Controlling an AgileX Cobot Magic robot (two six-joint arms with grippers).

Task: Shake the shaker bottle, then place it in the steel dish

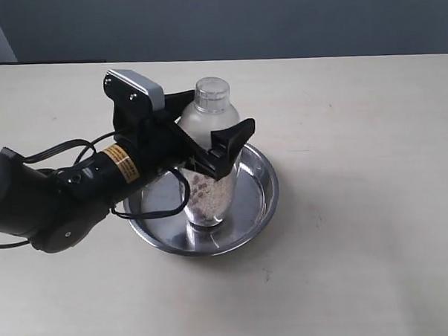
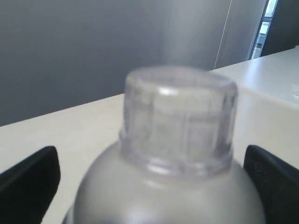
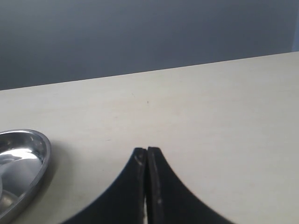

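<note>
Steel dish (image 1: pixel 264 200) holds the upright shaker bottle (image 1: pixel 201 123), grains (image 1: pixel 207 195) inside

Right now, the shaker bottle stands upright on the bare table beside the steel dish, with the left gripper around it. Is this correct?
Not quite. The shaker bottle stands upright inside the steel dish, not on the bare table beside it, as the exterior view shows. The left gripper is around it, as you say.

The left wrist view shows the bottle (image 2: pixel 177 126) blurred and cropped. In the exterior view the left gripper (image 1: pixel 210 116) covers its middle; finger contact is indeterminate. The right wrist view crops the dish (image 3: pixel 25 161).
</note>
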